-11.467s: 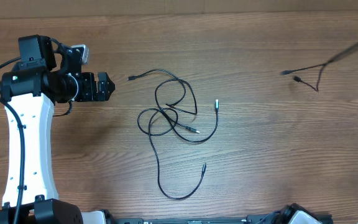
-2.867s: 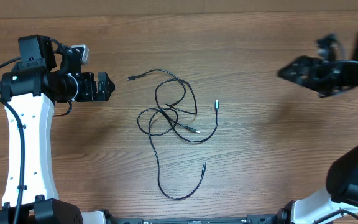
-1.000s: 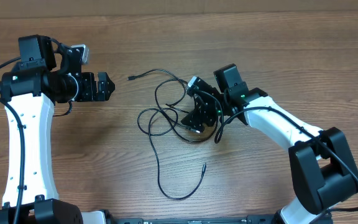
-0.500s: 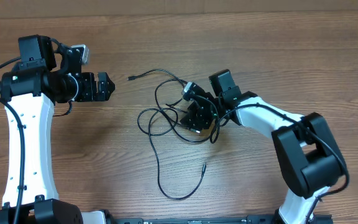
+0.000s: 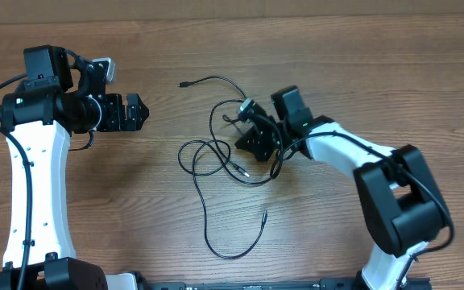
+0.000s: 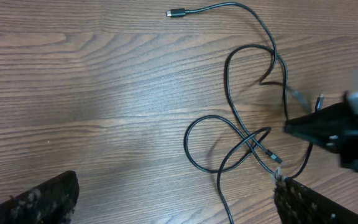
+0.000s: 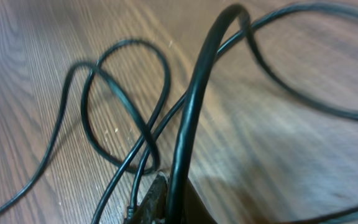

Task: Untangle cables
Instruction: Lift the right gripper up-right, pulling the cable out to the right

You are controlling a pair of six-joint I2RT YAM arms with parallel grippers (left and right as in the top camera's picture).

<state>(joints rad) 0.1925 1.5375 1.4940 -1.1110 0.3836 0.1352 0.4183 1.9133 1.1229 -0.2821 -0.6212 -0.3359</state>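
My right end effector (image 5: 244, 143) is shut tight on one black strand of the cables (image 6: 248, 139), which lie in loose loops crossing each other in the middle of the bench (image 5: 361, 64). One plug (image 5: 184, 84) sits at the far end of a strand, and a long strand curls down toward the near edge. My left end effector (image 5: 141, 111) is wide open, well off to the left of the cables

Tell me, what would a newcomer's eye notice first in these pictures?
A tangle of thin black cables sprawls in loops across the middle of the wooden table. The right claw is shut on a strand at the tangle's right edge, while the left claw hangs open to the left.
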